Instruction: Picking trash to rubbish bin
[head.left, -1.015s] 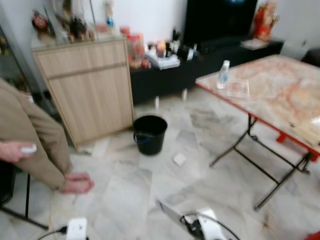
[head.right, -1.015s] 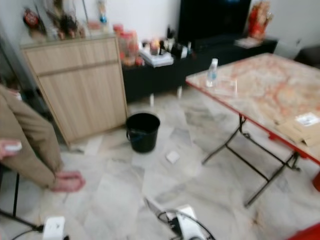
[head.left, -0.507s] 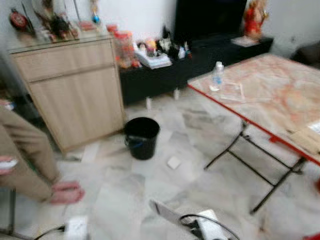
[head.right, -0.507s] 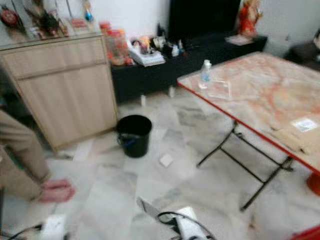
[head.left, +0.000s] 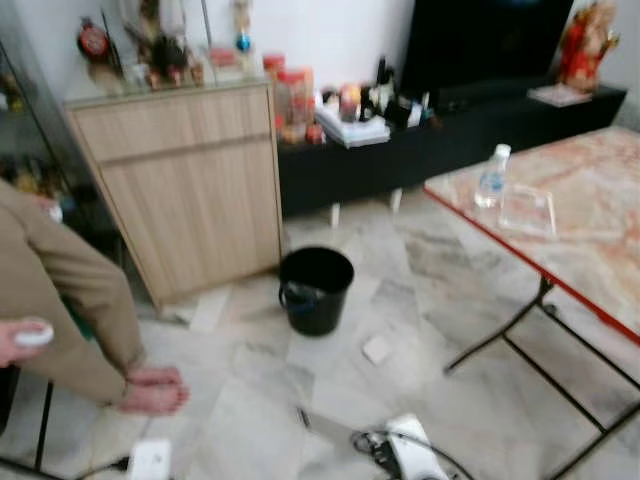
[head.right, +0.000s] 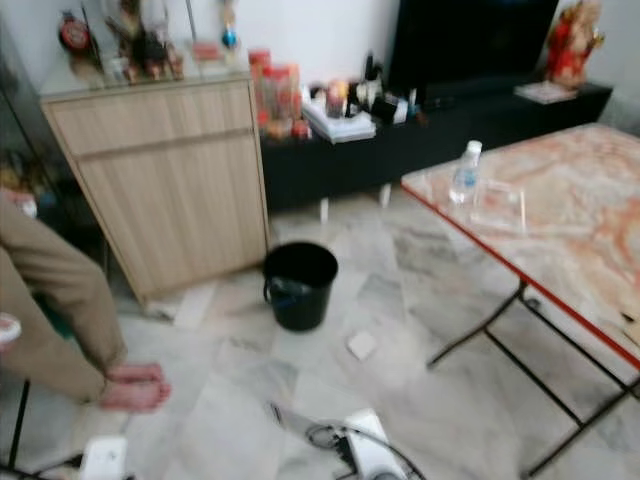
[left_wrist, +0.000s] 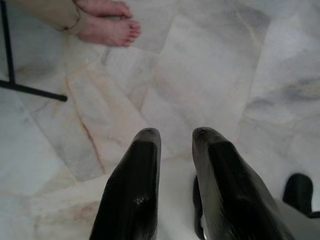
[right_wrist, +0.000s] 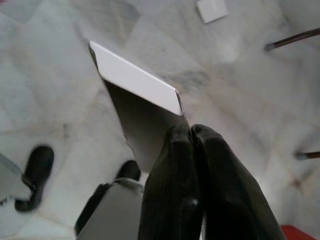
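Gripping a flat white card (right_wrist: 137, 85) with fingers pressed together, right gripper (right_wrist: 191, 131) | left gripper (left_wrist: 176, 137) jaws slightly apart, nothing between | black bin (head.left: 316, 289) at 12 o'clock on marble floor (head.left: 250, 400) | white scrap (head.left: 377, 349) at bin's 5 o'clock | person's feet (head.left: 155, 390) at 9

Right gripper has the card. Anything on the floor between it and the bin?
Nothing blocks it. The right gripper is shut on the white card, and the black bin stands on open marble floor ahead. A small white scrap lies on the floor just right of that line. The table is off right.
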